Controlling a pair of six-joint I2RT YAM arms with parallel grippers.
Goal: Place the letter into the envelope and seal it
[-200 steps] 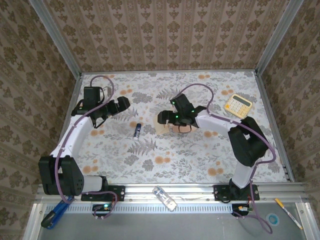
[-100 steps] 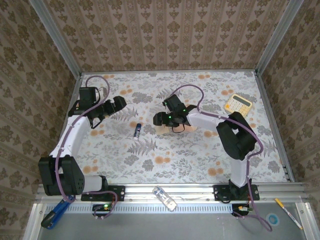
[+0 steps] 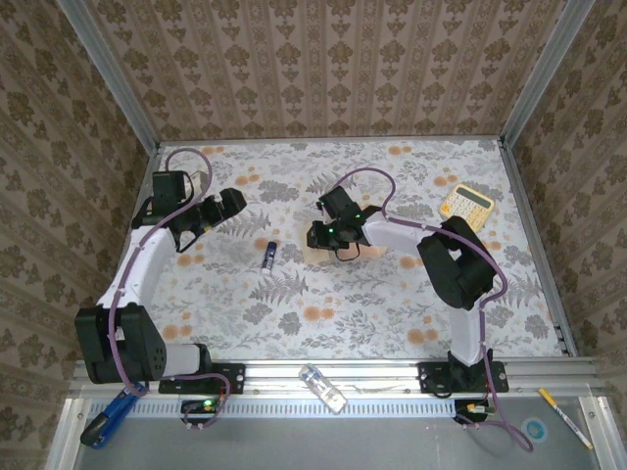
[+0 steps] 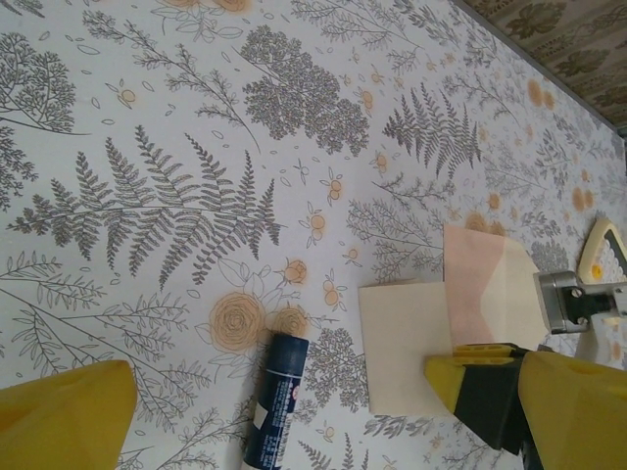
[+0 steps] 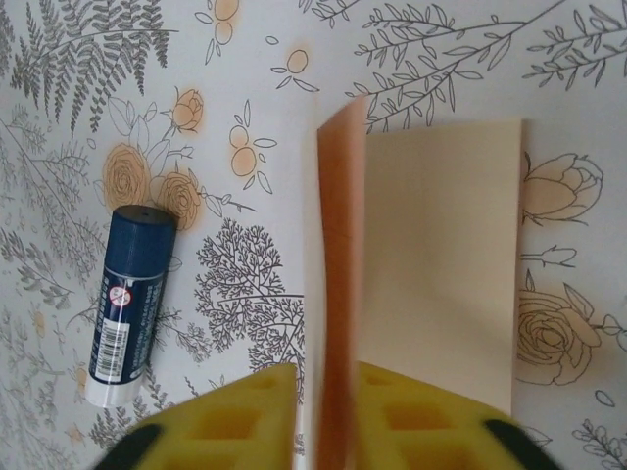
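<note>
My right gripper (image 5: pixel 328 377) is shut on the salmon-pink envelope (image 5: pixel 338 245), which stands on edge between its yellow pads (image 5: pixel 421 411). In the left wrist view the envelope (image 4: pixel 480 279) shows its paler pointed flap, with the right gripper's finger (image 4: pixel 475 377) at its lower edge. The letter (image 5: pixel 446 255), a plain pale sheet, lies flat on the table right beside the envelope, and the left wrist view shows the letter (image 4: pixel 407 343) too. From above, the right gripper (image 3: pixel 321 233) sits mid-table. The left gripper (image 3: pixel 235 204) hovers open at the far left, its fingers spread wide (image 4: pixel 325 372) with nothing between them.
A dark blue glue stick (image 3: pixel 268 255) lies on the floral tablecloth just left of the papers (image 4: pixel 274 406) (image 5: pixel 127 304). A yellow calculator (image 3: pixel 466 207) sits at the back right. Metal frame rails border the table.
The right gripper shifted slightly left and down over the papers, its elbow swinging left. The left gripper drew back a little to the left.
</note>
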